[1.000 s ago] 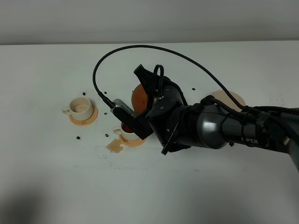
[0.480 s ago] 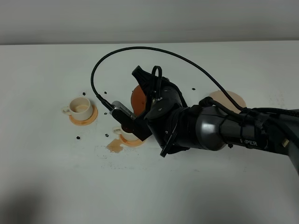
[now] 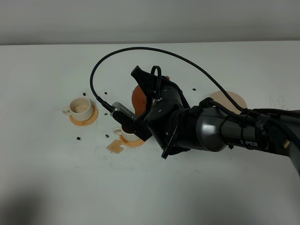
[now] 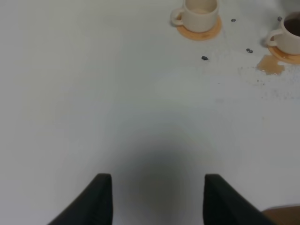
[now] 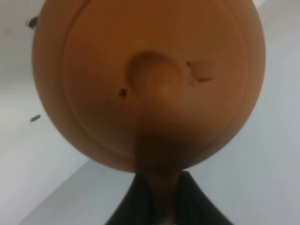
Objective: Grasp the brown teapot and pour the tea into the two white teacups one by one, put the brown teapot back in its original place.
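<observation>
Teapot point(image 3: 138, 96) (one, brown clay): lifted clear of the counter point(image 3: 56, 187) and carried just behind the nearer cup point(image 3: 129, 136), well apart from its pale coaster point(image 3: 233, 99). Clamped at the loop handle by the right fingers point(image 5: 133, 211), pressed tight on it, presumably for tipping the spout downward by a turn of the wrist; lid and knob turned toward the wrist camera. Left fingers point(image 4: 101, 201): parked apart over bare counter, gripping nothing, probably kept out of the pouring path. Counted: two white cups, each seated on its own orange coaster point(image 3: 89, 119), likely to catch drips; nearer cup shown dark with tea, farther cup point(image 3: 80, 108) pale inside, fill not determinable. Counted also: three coasters in all, one tea puddle point(image 3: 115, 146) just beside the nearer cup, several dark specks scattered around.
</observation>
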### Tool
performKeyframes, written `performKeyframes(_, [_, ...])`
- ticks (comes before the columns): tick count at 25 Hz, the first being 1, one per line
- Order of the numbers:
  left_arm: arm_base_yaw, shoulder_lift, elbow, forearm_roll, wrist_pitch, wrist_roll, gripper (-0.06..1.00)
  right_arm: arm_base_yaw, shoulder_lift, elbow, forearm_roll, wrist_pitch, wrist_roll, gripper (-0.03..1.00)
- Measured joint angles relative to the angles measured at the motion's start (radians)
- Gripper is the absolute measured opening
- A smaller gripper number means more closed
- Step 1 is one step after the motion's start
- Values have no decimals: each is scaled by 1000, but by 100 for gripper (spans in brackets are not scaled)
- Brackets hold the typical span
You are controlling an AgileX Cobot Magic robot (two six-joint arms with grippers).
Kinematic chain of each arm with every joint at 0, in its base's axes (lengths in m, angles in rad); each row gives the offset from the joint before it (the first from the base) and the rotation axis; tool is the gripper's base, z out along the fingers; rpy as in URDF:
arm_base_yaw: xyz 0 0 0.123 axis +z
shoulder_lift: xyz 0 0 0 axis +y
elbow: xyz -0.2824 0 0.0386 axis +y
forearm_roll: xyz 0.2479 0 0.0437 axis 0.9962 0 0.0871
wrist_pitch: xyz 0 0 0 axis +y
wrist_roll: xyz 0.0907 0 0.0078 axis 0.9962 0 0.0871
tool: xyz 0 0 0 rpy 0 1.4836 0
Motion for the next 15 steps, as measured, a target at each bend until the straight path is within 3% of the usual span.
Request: performKeyframes(15, [0,0,0,0,0,1,46,-2,-25,0,143,2,-2,12])
